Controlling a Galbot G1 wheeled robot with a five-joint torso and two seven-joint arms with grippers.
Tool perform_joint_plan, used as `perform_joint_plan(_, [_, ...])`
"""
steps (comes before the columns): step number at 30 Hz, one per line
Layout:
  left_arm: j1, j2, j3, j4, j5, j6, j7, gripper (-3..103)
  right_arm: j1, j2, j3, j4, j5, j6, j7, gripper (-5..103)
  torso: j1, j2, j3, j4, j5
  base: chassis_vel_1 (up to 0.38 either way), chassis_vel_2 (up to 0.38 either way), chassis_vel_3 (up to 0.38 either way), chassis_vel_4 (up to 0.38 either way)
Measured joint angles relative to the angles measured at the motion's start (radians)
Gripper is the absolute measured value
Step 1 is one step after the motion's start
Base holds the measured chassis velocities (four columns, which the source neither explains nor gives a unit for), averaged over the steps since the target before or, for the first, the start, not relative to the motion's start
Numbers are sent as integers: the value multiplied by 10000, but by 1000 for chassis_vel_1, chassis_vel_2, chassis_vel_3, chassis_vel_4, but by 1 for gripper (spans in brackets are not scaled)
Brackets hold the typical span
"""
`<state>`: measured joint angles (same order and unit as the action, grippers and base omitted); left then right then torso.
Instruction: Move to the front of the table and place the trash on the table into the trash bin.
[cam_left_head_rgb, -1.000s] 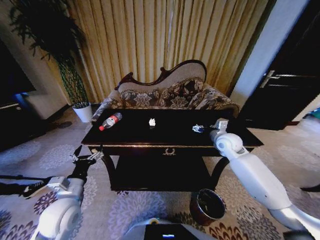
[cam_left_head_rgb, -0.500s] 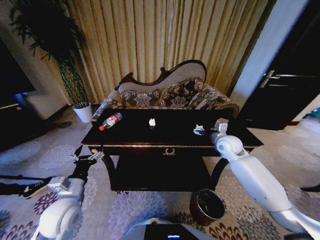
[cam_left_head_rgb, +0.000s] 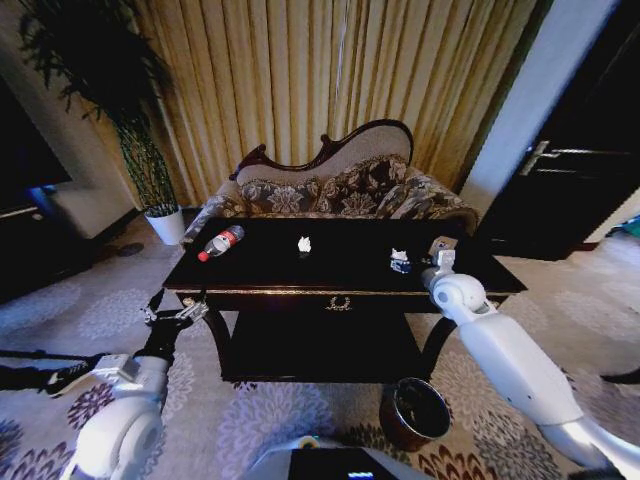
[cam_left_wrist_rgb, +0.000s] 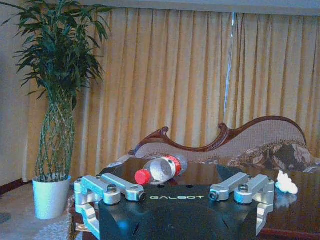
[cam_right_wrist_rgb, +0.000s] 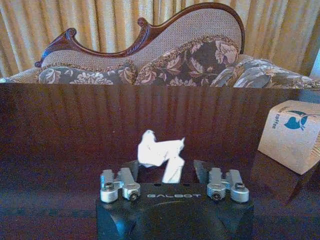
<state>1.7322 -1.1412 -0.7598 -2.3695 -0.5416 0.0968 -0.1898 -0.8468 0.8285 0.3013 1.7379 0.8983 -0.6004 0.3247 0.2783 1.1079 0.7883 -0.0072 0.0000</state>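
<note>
On the dark surface (cam_left_head_rgb: 330, 262), a crumpled white scrap (cam_right_wrist_rgb: 161, 152) sits between the open right gripper (cam_right_wrist_rgb: 174, 189) fingers; it's probably best pinched centrally. Left gripper (cam_left_wrist_rgb: 175, 197), released, is held up above table height.

A white crumpled scrap (cam_right_wrist_rgb: 160, 154) is showing between the silver-knuckled right gripper (cam_right_wrist_rgb: 172, 175) fingers, against the dark glossy table (cam_right_wrist_rgb: 75, 125); beyond it, a floral-patterned sofa (cam_right_wrist_rgb: 150, 65).

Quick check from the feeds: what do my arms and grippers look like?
Both arms have smooth white rounded shells. The left gripper and right gripper share a black body lettered GALBOT, with silver metal finger linkages joined by dark bolts.
</note>
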Motion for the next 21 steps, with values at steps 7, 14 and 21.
perform_joint_plan(7, [60, -18, 26, -103, 4, 0, 18, 100, -69, -38, 39, 87, -14, 45, 0, 41, 0, 1, 0, 0, 0, 0, 0, 0, 0])
perform_joint_plan(14, [94, -24, 15, -115, 15, 0, 29, 100, -161, -65, 140, 254, 17, 179, 0, 14, 0, 1, 0, 1, 0, 0, 0, 0, 0])
perform_joint_plan(21, [127, -81, 106, -118, 83, 1, 59, 100, -241, -85, 251, 390, 71, 368, -3, 0, 0, 0, 0, 0, -1, 0, 0, 0, 0])
